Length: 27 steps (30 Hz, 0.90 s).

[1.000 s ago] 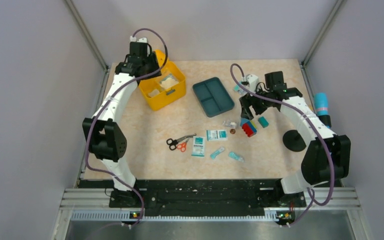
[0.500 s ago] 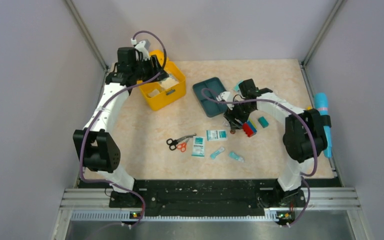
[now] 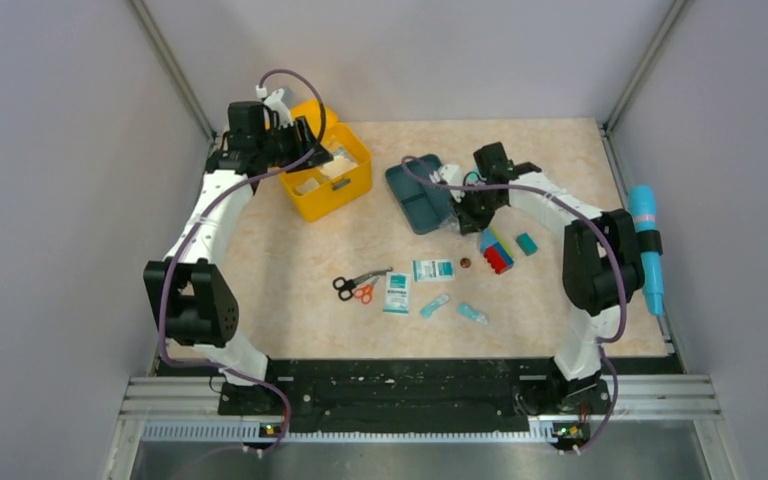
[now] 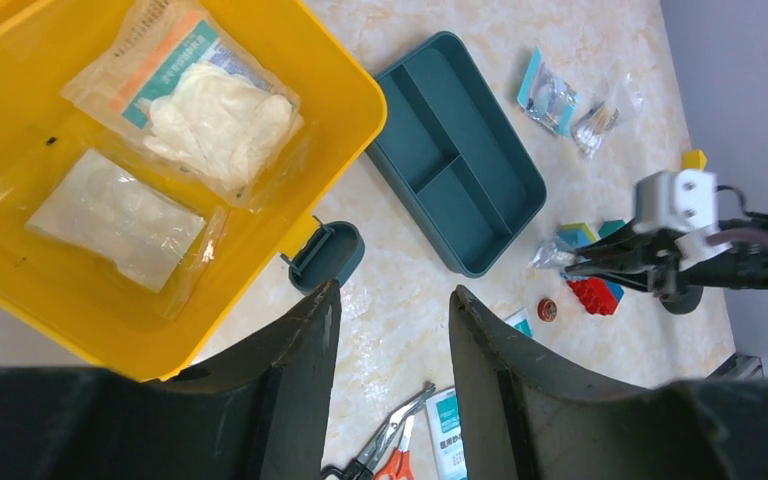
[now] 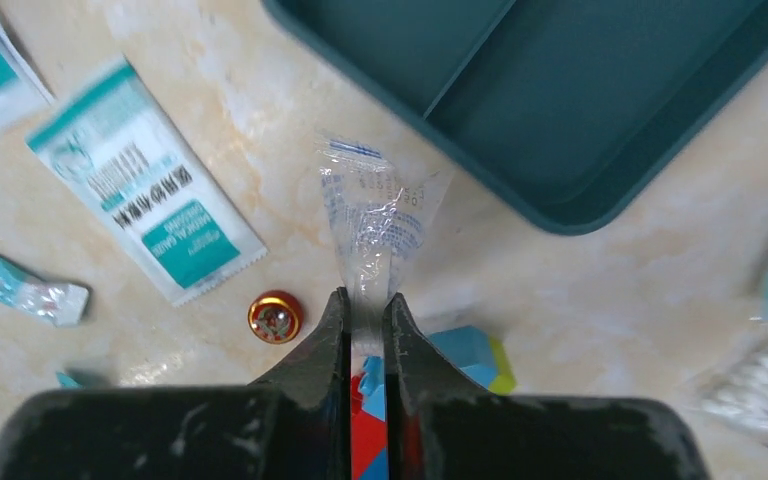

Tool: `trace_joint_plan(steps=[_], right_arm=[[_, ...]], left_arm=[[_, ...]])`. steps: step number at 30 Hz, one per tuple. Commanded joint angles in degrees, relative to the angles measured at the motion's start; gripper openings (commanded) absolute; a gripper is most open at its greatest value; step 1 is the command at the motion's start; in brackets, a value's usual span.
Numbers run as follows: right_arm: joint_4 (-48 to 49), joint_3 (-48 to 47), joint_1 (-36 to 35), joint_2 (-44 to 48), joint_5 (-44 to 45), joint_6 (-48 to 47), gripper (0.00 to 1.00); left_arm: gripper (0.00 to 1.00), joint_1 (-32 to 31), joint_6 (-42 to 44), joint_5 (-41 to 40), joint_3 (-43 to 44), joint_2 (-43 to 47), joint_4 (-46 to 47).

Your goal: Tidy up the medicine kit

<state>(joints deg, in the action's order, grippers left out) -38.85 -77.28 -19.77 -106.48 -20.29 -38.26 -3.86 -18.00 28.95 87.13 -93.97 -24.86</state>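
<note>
clear packet (image 5: 375,215) nipped in r hand (image 5: 367,300), shifted twd teal tray (image 5: 560,120)

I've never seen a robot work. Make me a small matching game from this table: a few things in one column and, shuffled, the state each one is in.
Things:
1. medicine kit
2. compartment tray
3. clear packet
4. scissors

States:
A. pinched in the right gripper
B. lying loose on the table
C. open, plastic bags inside
D. empty

Pairs: 1-C, 2-D, 3-A, 4-B
</note>
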Motion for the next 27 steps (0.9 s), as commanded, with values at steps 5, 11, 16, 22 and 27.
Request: trace_joint_plan(steps=[5,11,16,22,27], right_arm=[[0.8,-25.1,-0.6,-1.1,-11.6,19.5,0.0],[9.8,-40.1,-4.8,-8.6,-14.8,35.5,0.0],[16.1,-50.6,-9.9,-18.4,-18.1,45.6,0.0],[25.7,-59.5,-15.7,-29.6,-17.9,52.3,0.02],[37.6,-62.5,-18.1,-36.3,-12.2,59.5,0.58]], left_arm=[[0.48,6.4,3.5,-2.8,-0.5,6.3,-1.4],[0.47,10.9,3.8,-11.4,-3.2,10.7,-3.0],[0.47,13.8,1.4,-15.2,-7.2,14.8,-3.2],[0.47,15.9,1.1,-15.6,-10.4,18.4,-4.8],[0.47,16.3,-0.8,-13.5,-12.1,18.7,-4.7]])
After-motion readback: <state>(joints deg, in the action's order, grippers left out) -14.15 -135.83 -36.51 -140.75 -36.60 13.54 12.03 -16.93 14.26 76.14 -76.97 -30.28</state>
